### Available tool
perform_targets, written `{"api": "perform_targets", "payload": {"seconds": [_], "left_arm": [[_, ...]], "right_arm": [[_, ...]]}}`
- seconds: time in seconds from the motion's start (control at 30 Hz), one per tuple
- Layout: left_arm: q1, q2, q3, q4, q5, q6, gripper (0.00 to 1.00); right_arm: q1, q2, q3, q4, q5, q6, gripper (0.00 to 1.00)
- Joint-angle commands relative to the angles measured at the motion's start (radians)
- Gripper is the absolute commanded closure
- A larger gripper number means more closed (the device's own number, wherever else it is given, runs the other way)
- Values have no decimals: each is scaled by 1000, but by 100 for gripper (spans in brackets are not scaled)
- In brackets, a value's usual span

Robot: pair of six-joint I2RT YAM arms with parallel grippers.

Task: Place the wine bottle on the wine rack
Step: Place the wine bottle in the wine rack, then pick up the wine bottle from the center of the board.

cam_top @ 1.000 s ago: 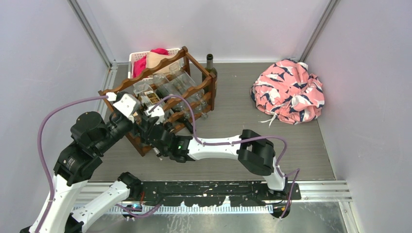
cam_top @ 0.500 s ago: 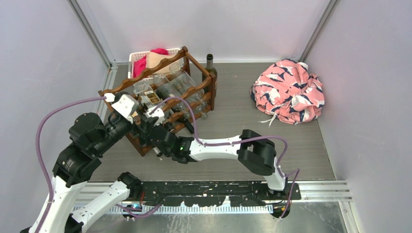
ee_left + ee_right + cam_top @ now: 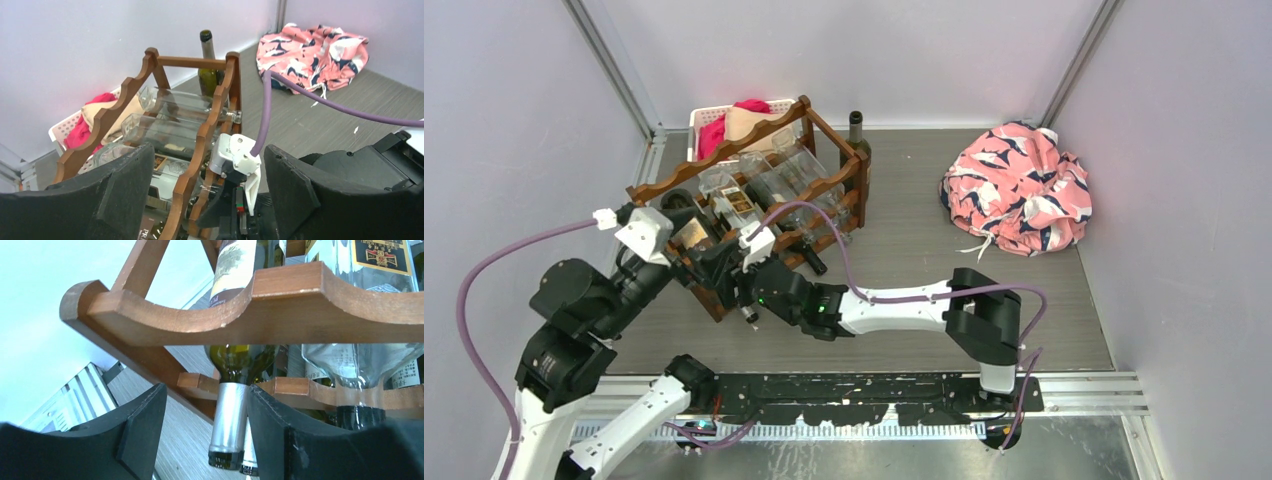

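Green wine bottle [image 3: 227, 425] lies in a lower cradle of the wine rack [image 3: 280, 305], its foil neck projecting past the rail. The right pincer [image 3: 206, 392] is spread either side of the neck, gripping nothing. The left pincer [image 3: 208, 152] is spread wide and empty at the rack's end. Best retreat is straight back along the neck, fingers clear, lest the bottle slide out.
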Motion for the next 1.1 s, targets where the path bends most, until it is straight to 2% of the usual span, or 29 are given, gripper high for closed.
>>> {"api": "perform_targets", "payload": {"seconds": [0.0,0.2,0.4,0.53,0.6,0.67,0.73,0.87,0.93,1.07], "left_arm": [[-3,-47,-18,146,22,-62,18],[-2,-56,-21,196,179,-170,14],[-3,-45,-67,342,358,-358,14],[-3,-36,-98,372,331,-366,14],[-2,-42,-124,390,295,-358,14],[-2,-42,-148,410,280,-355,13],[-3,-32,-169,423,279,-357,12],[-3,-1,-205,447,297,-370,12],[-3,7,-221,463,304,-373,12],[-2,-2,-258,505,291,-384,12]], "right_arm": [[-2,-102,-46,69,-60,-23,33],[-2,-210,-147,91,-144,-95,22],[-2,-434,-292,72,-147,-248,12],[-2,-601,-384,-21,-56,-350,4],[-8,-679,-410,-75,50,-385,0],[-32,-753,-427,-123,112,-417,0],[-99,-827,-435,-172,136,-404,0],[-397,-947,-421,-270,13,-242,0],[-538,-950,-392,-305,-70,-186,0],[-690,-852,-261,-381,-135,-172,0]]}}
